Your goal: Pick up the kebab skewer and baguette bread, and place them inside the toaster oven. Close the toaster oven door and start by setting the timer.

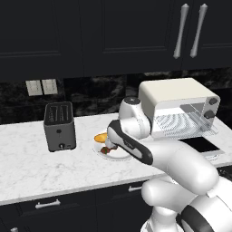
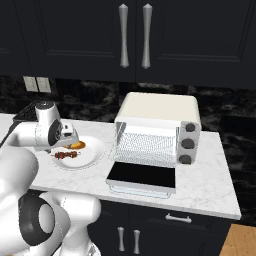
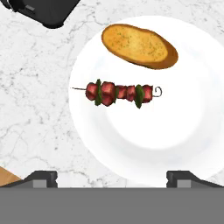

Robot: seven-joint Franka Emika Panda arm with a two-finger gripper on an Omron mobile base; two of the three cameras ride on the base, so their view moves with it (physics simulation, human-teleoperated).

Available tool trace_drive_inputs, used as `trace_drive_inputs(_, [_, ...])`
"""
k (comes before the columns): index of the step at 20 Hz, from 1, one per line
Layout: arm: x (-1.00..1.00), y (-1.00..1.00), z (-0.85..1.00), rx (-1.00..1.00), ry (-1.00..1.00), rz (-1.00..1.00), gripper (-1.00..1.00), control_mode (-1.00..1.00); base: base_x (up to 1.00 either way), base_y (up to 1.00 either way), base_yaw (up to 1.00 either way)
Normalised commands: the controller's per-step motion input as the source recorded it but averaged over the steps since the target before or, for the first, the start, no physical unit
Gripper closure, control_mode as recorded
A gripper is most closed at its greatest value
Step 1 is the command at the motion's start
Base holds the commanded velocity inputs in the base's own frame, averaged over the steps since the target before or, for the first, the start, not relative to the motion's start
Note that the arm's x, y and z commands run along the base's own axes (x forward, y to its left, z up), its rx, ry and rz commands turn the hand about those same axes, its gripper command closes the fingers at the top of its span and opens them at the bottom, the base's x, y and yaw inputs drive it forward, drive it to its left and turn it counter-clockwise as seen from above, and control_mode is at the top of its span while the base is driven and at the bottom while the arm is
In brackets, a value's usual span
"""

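In the hand view the kebab skewer (image 3: 118,92), dark red meat chunks with green pieces, lies across the middle of a white plate (image 3: 166,131). The golden baguette bread (image 3: 139,46) rests on the same plate just beyond it. My gripper (image 3: 111,179) hovers above the plate, open, its fingertips spread wide and holding nothing. The cream-white toaster oven (image 2: 157,132) stands to the right of the plate. Its dark glass door (image 2: 141,177) is folded down flat and its wire rack is bare. From the right base view the skewer (image 2: 66,155) and the baguette (image 2: 77,145) sit beneath my hand.
A dark grey slot toaster (image 1: 59,126) stands on the marble counter to the left of the plate (image 1: 118,156). Dark upper cabinets with silver handles (image 2: 123,35) hang above. The counter's front edge runs close to the plate and the open door.
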Motion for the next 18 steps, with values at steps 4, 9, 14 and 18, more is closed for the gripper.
trace_drive_inputs(4, [0.13,0.0,-0.13,-0.12,0.01,0.44,-1.0,-1.0,0.0,0.0,0.0])
trace_drive_inputs(9, [0.19,0.02,-0.08,-0.17,0.06,0.26,-1.0,-1.0,0.0,0.0,0.0])
trace_drive_inputs(14, [0.14,0.03,-0.18,-0.17,0.05,0.13,-1.0,-1.0,0.0,0.0,0.0])
trace_drive_inputs(18, [0.02,0.0,-0.29,-0.05,0.01,0.11,-1.0,-1.0,0.0,0.0,0.0])
